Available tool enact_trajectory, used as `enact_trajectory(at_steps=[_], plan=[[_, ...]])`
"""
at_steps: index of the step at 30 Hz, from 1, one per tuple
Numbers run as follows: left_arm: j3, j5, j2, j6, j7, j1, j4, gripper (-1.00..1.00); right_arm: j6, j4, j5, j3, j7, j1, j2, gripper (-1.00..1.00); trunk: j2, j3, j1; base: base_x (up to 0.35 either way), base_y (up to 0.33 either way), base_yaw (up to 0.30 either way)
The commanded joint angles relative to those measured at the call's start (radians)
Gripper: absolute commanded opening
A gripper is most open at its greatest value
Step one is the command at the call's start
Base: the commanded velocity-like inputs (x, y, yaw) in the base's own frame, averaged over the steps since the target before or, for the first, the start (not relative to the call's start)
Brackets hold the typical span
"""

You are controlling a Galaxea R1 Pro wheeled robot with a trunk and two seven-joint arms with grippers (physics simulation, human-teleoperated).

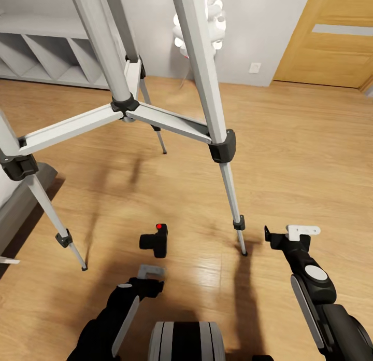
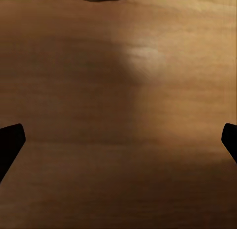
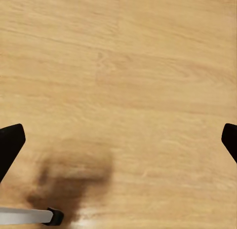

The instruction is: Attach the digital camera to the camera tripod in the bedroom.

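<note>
Camera [image 1: 155, 240] on wood floor [image 1: 300, 158], no legible writing, tripod [image 1: 124, 104] legs straddling it at 12 o'clock, left gripper [image 1: 150, 272] and right gripper [image 1: 300, 230] both wide open, empty, bare floor between.

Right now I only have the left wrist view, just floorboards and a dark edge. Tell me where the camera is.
Observer: The digital camera lies on the wood floor, just ahead of the left gripper, not held.
Operator: Give me the tripod's position.
Observer: The camera tripod stands over the camera, which lies between its two near legs.
Operator: Report the right arm.
Observer: The right gripper is open and holds nothing, just outside the tripod foot on that side.
</note>
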Motion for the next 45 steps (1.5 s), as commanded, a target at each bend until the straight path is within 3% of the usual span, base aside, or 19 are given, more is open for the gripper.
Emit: enact_trajectory(at_steps=[1, 3, 4, 7, 10, 16, 22, 30, 35, 37, 42, 45], plan=[[-0.001, 0.006, 0.001, 0.014, 0.021, -0.001, -0.014, 1.00, 0.006, -0.003, -0.002, 0.001, -0.004, -0.001, -0.001, 1.00, 0.000, -0.001, 0.000, 0.000, 0.000, 0.000], [-0.001, 0.005, 0.001, 0.023, 0.059, -0.003, -0.025, 1.00, 0.006, -0.006, -0.002, 0.001, -0.004, -0.001, 0.000, 1.00, 0.000, -0.001, 0.000, 0.000, 0.000, 0.000], [-0.001, 0.006, 0.000, 0.041, 0.136, -0.016, -0.041, 1.00, 0.006, -0.009, -0.002, 0.001, -0.004, -0.001, 0.000, 1.00, 0.000, -0.001, 0.000, 0.000, 0.000, 0.000], [-0.001, 0.008, -0.001, 0.058, 0.156, -0.022, -0.060, 1.00, 0.006, -0.009, -0.002, 0.002, -0.004, 0.000, 0.000, 1.00, 0.000, -0.001, 0.000, 0.000, 0.000, 0.000], [0.000, 0.008, -0.001, 0.148, 0.168, -0.051, -0.120, 1.00, 0.006, -0.009, -0.002, 0.003, -0.004, 0.000, 0.001, 1.00, 0.000, -0.001, 0.000, 0.000, 0.000, 0.000], [0.001, 0.012, -0.007, 0.265, 0.168, -0.120, -0.123, 1.00, 0.006, -0.010, -0.002, 0.003, -0.003, -0.001, 0.001, 1.00, 0.000, -0.001, 0.000, 0.000, 0.000, 0.000], [0.001, 0.015, -0.016, 0.277, 0.167, -0.160, -0.070, 1.00, 0.006, -0.010, -0.002, 0.003, -0.003, 0.000, 0.001, 1.00, 0.000, -0.001, 0.000, 0.000, 0.000, 0.000], [0.001, 0.018, -0.047, 0.278, 0.165, -0.180, -0.043, 1.00, 0.007, -0.010, -0.002, 0.002, -0.003, 0.000, 0.001, 1.00, 0.000, -0.001, 0.000, 0.000, 0.000, 0.000], [0.001, 0.020, -0.053, 0.278, 0.165, -0.237, 0.006, 1.00, 0.007, -0.010, -0.002, 0.003, -0.003, -0.001, 0.001, 1.00, 0.000, -0.001, 0.000, 0.000, 0.000, 0.000], [0.000, 0.037, -0.056, 0.278, 0.165, -0.278, 0.054, 1.00, 0.007, -0.010, -0.002, 0.003, -0.003, -0.001, 0.001, 1.00, 0.000, -0.001, 0.000, 0.000, 0.000, 0.000], [-0.001, 0.127, -0.058, 0.278, 0.165, -0.386, 0.197, 1.00, 0.007, -0.010, -0.002, 0.003, -0.003, 0.000, 0.001, 1.00, 0.000, -0.001, 0.000, 0.000, 0.000, 0.000], [-0.001, 0.152, -0.059, 0.277, 0.164, -0.427, 0.271, 1.00, 0.007, -0.010, -0.002, 0.003, -0.003, -0.001, 0.001, 1.00, 0.000, -0.001, 0.000, 0.000, 0.000, 0.000]])
